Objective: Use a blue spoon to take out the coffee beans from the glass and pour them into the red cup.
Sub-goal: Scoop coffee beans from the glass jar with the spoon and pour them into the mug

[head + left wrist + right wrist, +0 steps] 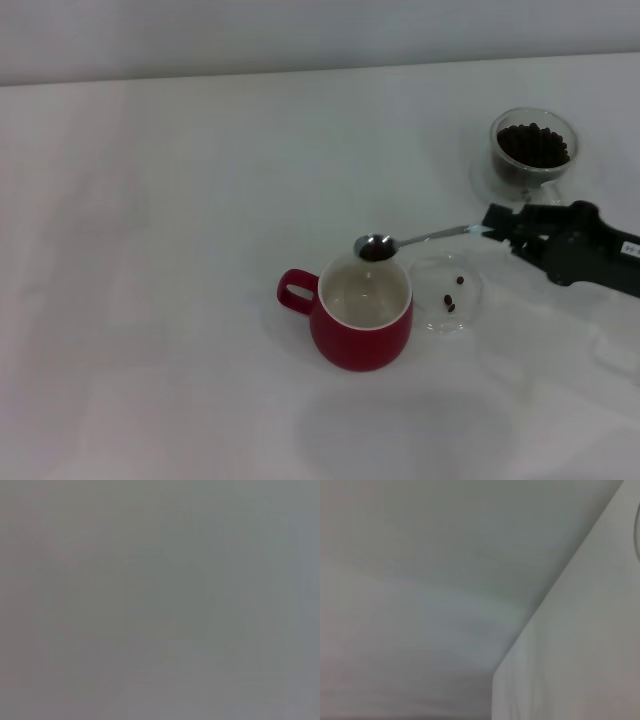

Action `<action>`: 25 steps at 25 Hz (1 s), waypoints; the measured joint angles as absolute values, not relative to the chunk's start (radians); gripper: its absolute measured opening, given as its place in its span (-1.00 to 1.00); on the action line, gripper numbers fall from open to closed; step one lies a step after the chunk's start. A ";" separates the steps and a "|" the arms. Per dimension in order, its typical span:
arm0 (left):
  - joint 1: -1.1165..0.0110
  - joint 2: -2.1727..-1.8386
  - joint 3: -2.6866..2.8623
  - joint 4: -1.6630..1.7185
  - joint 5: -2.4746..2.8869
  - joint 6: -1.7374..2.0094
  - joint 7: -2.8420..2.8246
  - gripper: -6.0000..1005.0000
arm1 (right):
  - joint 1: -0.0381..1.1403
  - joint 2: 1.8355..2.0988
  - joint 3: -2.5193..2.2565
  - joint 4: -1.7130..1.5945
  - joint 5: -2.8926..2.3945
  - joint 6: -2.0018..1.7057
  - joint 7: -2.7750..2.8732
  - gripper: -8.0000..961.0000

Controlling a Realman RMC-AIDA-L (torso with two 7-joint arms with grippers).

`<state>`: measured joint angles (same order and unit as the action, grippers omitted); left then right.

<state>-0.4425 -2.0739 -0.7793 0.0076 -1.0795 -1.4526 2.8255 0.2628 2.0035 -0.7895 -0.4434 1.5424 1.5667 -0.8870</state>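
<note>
White table (pixel 150 300): fills nearly all the head view; its far edge runs along the top of the frame against a pale wall
Red cup (pixel 362 315): lower centre of the frame, upright, loop handle pointing frame left, cream inside with no beans seen in it
Spoon (pixel 420 239): held roughly level, its metal bowl above the cup's far rim with dark beans in it; the neck runs frame right to the gripper, and the pale handle is mostly hidden there
Right gripper (pixel 497 226): black, coming in from the right edge at mid height, clenched on the spoon's handle end
Glass (pixel 533 150): upper right, well apart from the cup, upright and filled with coffee beans (pixel 533 143)
Saucer (pixel 447 292): clear, flat, just beside the cup on its frame-right side, under the spoon's neck; a few loose beans lie on it
Left gripper: not seen in any view
Wrist views: the left one gives only flat grey; the right one gives pale surfaces meeting at a slanted edge, none of the objects recognisable, so only the head view places things
Open room: the whole left half and the bottom strip of the head view are bare table; things crowd only the right half
</note>
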 joint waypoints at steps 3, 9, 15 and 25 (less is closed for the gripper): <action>-0.445 -2.074 -0.779 0.008 -1.080 -1.451 2.826 0.01 | 0.271 2.008 -0.824 -0.441 1.545 1.569 -0.894 -0.69; -0.447 -2.073 -0.777 0.008 -1.080 -1.444 2.826 0.01 | 0.286 2.010 -0.842 -0.438 1.548 1.573 -0.946 -0.69; -0.443 -2.072 -0.777 0.008 -1.080 -1.443 2.826 0.01 | 0.290 2.006 -0.831 -0.441 1.550 1.577 -1.014 -0.69; -0.438 -2.074 -0.774 0.009 -1.078 -1.443 2.826 0.01 | 0.280 1.984 -0.813 -0.444 1.550 1.578 -1.154 -0.69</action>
<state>-0.4384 -2.0740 -0.7738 0.0090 -1.0784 -1.4434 2.8256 0.2802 1.9838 -0.8132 -0.4445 1.5500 1.5781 -1.1540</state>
